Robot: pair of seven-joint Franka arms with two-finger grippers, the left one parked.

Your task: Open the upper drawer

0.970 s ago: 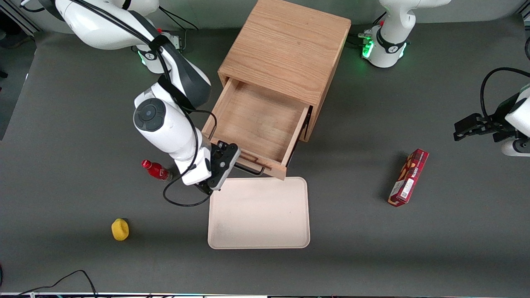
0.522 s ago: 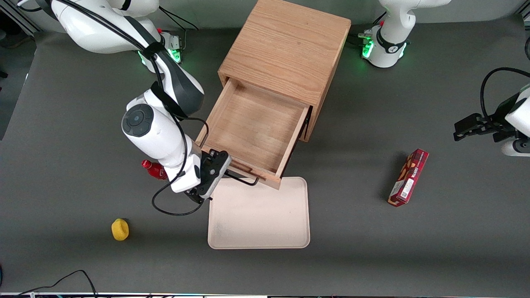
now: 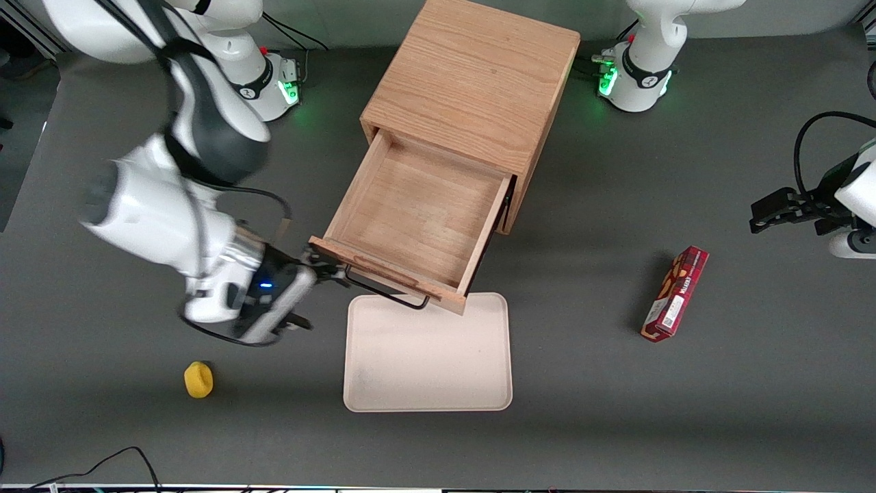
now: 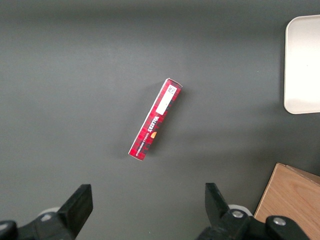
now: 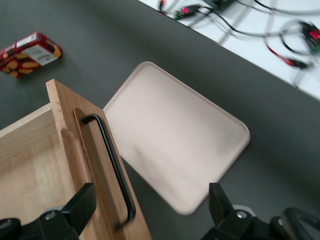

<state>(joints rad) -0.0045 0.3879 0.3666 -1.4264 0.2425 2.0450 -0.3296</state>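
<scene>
Upper drawer (image 3: 417, 216): pulled well out of cabinet (image 3: 472, 82), handle (image 3: 383, 291) overhanging tray (image 3: 428, 356).
Gripper (image 3: 321, 270): at handle's 9 o'clock end, fingers spread, holding nothing.
Risk: a stray swing could knock the drawer back in.

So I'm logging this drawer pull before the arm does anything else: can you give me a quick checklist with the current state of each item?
1. Upper drawer pulled well out of the cabinet: ok.
2. Handle free of the jaws: ok.
3. Gripper open, beside the drawer front toward the working arm's end: ok.
4. Drawer front overhangs the tray edge; touching: cannot tell.
5. Lemon and red box apart from the gripper: ok.
</scene>
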